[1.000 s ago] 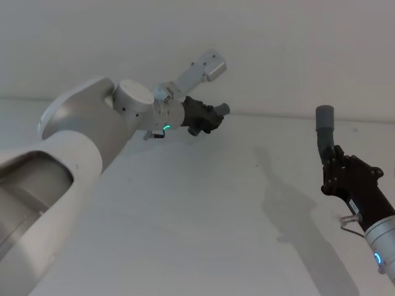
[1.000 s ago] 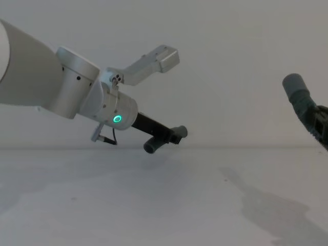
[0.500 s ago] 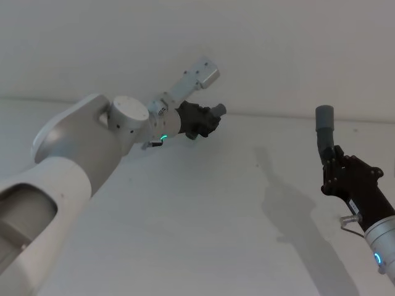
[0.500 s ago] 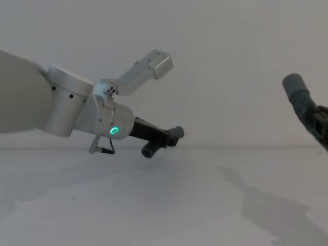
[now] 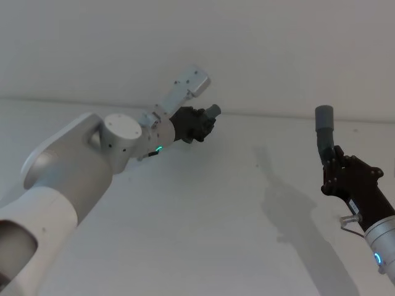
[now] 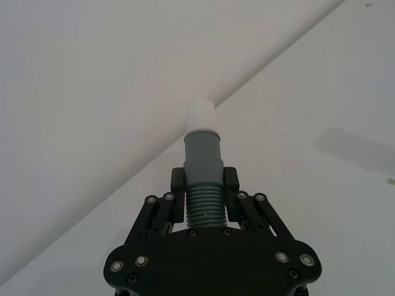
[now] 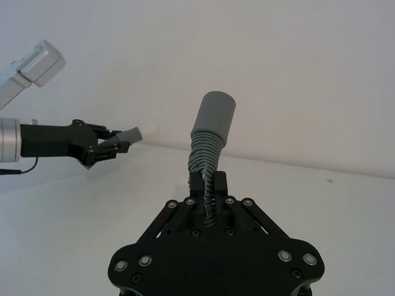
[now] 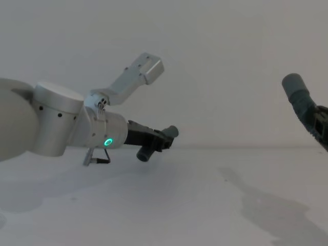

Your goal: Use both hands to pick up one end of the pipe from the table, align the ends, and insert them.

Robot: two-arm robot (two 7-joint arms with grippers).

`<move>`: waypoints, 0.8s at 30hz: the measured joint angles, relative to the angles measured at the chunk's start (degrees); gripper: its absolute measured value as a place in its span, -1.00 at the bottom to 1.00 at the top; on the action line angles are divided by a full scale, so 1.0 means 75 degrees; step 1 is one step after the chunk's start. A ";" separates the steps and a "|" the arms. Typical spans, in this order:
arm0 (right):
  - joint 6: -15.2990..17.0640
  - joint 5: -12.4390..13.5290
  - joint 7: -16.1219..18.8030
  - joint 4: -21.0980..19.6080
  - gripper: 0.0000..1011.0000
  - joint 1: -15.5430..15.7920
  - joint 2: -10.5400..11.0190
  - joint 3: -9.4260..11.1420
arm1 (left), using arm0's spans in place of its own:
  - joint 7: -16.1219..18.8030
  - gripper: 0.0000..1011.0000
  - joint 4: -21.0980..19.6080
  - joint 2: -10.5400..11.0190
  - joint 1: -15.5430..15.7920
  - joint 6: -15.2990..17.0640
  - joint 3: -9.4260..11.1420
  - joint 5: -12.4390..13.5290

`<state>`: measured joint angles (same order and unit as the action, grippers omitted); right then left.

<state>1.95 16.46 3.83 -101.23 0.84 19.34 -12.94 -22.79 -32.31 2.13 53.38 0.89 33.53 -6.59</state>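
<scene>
Pale table (image 5: 203,209) is running back to a blank wall (image 5: 259,43). At 11 o'clock the left gripper (image 5: 199,125) is hanging above it, fingers (image 6: 178,182) pinching tight on the elbow (image 6: 203,160) at its ribs, cuff (image 5: 213,111) poking toward 2 o'clock. At 4 o'clock the right gripper (image 5: 334,161) is clamping narrow on the hose (image 5: 325,145), darker cuff (image 5: 324,117) pointing to 12. Both pieces are riding off the table, well apart, a wide stretch of table lying between them.

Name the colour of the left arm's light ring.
Green; the light ring shows best in the chest view.
</scene>
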 joint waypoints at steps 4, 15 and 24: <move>0.0000 0.0000 0.0000 0.0000 -0.85 0.0000 0.0000 0.0000 | 0.0135 -0.31 -0.0375 0.0123 -0.0245 0.0000 -0.0045 -0.0031; 0.0000 0.0000 0.0000 0.0000 -0.85 0.0000 0.0000 0.0000 | 0.0545 -0.31 -0.1509 0.0491 -0.0986 -0.0002 -0.0183 -0.0123; 0.0000 0.0000 0.0000 0.0000 -0.85 0.0000 0.0000 0.0001 | 0.0880 -0.31 -0.2423 0.0789 -0.1581 -0.0003 -0.0301 -0.0196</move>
<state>1.95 16.46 3.83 -101.23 0.84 19.34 -12.94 -16.19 -50.48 8.05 41.52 0.87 31.28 -8.06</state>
